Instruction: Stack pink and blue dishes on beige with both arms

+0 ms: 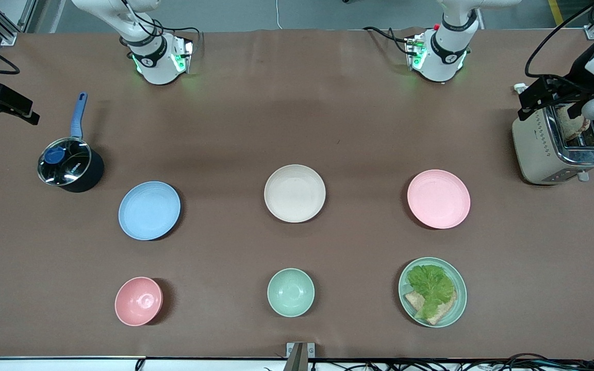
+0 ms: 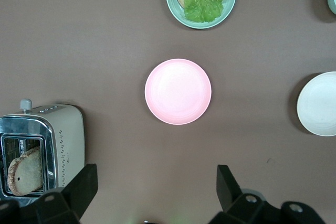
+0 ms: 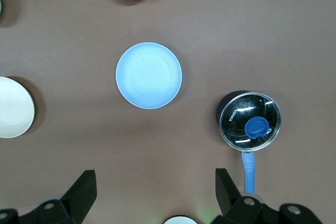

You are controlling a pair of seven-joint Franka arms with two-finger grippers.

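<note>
Three plates lie in a row across the table's middle. The pale blue plate [image 1: 149, 210] [image 3: 148, 75] is toward the right arm's end. The beige plate [image 1: 294, 193] [image 2: 318, 104] [image 3: 13, 107] is in the centre. The pink plate [image 1: 438, 198] [image 2: 178, 92] is toward the left arm's end. All three are bare and apart. My left gripper [image 2: 157, 176] [image 1: 542, 98] hangs high and open, holding nothing, with the pink plate below it. My right gripper [image 3: 156, 178] [image 1: 5, 103] hangs high and open, also holding nothing, with the blue plate below it.
Nearer the front camera stand a pink bowl [image 1: 138, 301], a mint-green bowl [image 1: 290, 291] and a green plate with lettuce and bread [image 1: 432, 291]. A lidded dark pot with a blue handle [image 1: 69, 166] stands near the blue plate. A toaster holding bread [image 1: 560, 147] stands near the pink plate.
</note>
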